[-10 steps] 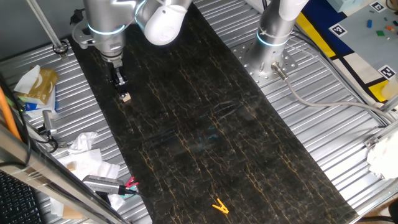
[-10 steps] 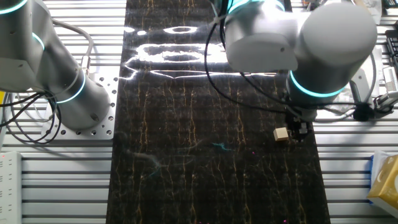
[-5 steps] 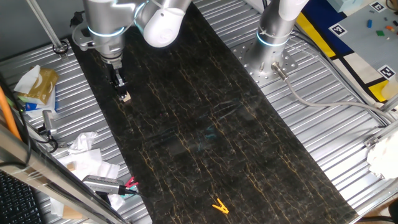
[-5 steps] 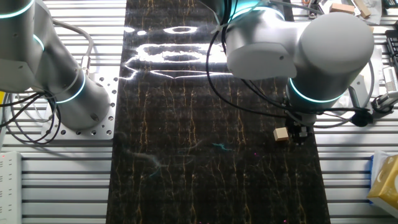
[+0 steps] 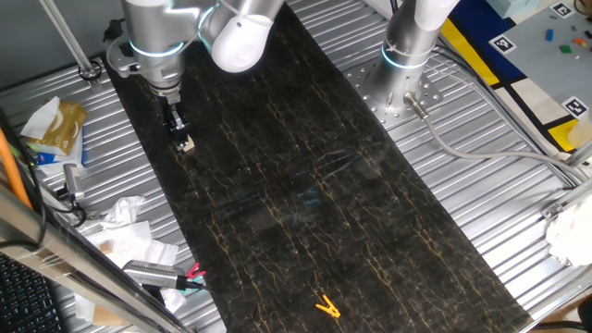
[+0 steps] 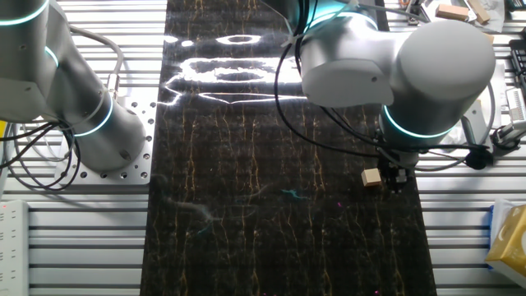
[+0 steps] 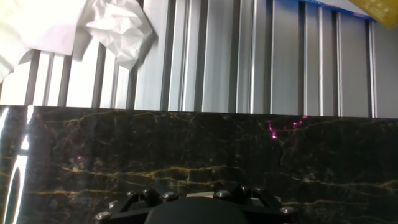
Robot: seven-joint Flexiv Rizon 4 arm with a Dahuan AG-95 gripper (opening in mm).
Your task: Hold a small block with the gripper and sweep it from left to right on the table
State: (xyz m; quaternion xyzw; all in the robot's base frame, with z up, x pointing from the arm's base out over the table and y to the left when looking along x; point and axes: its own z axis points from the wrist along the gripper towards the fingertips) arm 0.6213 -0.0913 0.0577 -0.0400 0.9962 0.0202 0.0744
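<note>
Small block (image 5: 187, 144) lay on the table (image 5: 305, 185) near its edge, touching the gripper (image 5: 178, 128) tip; jaw state could not be told, possibly pinching it; cube likely light, rigid, prone to slip; best gripped on opposite flat faces.

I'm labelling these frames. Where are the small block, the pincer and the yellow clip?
small block (image 6: 372, 177): the other fixed view, on its pale top face.
pincer (image 5: 181, 135): one fixed view, at the black fingertips above the block.
yellow clip (image 5: 326, 306): one fixed view, on its middle.
</note>
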